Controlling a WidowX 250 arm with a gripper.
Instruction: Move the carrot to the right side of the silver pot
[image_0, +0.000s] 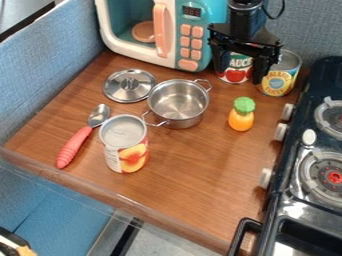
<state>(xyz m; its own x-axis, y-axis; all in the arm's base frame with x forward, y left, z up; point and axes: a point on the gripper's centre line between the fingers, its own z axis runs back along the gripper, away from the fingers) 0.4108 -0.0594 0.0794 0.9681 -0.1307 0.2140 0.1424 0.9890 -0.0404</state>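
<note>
Looks done: carrot (241, 116) sits right of pot (178, 107), apart from it, toward the right edge of bench (194, 172); gripper (239, 76) open, empty, up near the back edge, no placing left, judging by this.

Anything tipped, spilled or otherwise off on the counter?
Nothing stands out. Carrot and peach can are upright, the silver pot sits flat, no spill visible. The metal lid is off, lying beside the pot, but that looks like ordinary staging.
</note>
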